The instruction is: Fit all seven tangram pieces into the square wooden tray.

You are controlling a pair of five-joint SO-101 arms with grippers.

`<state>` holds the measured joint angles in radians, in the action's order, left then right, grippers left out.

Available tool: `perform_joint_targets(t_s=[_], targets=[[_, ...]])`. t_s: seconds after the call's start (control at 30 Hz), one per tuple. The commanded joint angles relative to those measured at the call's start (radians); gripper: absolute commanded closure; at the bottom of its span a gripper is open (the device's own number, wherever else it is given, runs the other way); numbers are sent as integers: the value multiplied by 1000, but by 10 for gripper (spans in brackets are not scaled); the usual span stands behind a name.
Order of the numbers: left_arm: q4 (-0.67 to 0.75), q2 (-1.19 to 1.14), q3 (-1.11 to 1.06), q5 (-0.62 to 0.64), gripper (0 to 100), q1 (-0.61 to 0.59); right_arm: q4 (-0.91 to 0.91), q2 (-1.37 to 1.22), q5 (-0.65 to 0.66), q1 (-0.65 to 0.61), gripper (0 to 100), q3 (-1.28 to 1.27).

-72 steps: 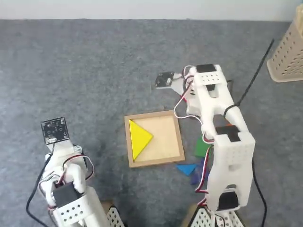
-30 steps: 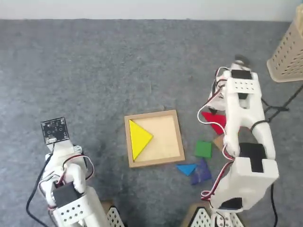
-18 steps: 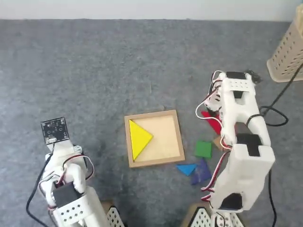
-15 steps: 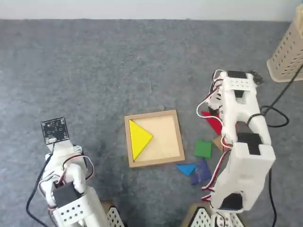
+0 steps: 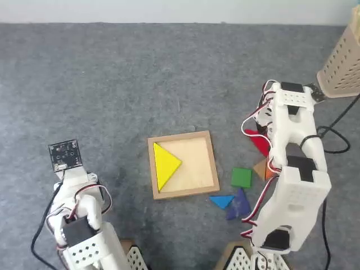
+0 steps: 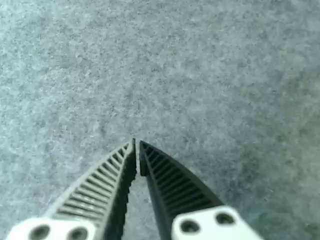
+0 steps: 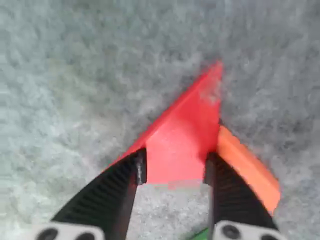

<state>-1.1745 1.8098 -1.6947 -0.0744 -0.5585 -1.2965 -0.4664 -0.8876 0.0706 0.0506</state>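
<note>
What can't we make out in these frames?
Red triangle: right arm covers most of it in the high view; right wrist view is blurred, so contact with the right gripper is unclear.
Orange piece: the arm hides its far side in the high view, shape unclear.
Piece count: six colours countable in the high view; anything under the arm is hidden.

A: Arm housings?
B: White printed shells on the left arm (image 5: 84, 236) and right arm (image 5: 295, 185), perforated near the bases; black servos; red, white and black wires.
A: Fingers (image 6: 112, 175)?
B: Black, ribbed, on white screwed mounts.
</note>
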Motion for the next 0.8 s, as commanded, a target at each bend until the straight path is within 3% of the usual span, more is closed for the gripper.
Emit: perform_joint_targets(t_s=[0.0, 0.37, 0.67, 0.77], targets=[[-6, 8, 8, 15, 987, 3, 5, 36, -5, 25, 688, 46], [-6, 8, 8, 15, 987, 3, 67, -13, 15, 48, 731, 126], [-6, 8, 8, 15, 987, 3, 31, -125, 236, -70, 850, 176], [-6, 8, 8, 15, 987, 3, 13, -140, 456, -84, 851, 209]])
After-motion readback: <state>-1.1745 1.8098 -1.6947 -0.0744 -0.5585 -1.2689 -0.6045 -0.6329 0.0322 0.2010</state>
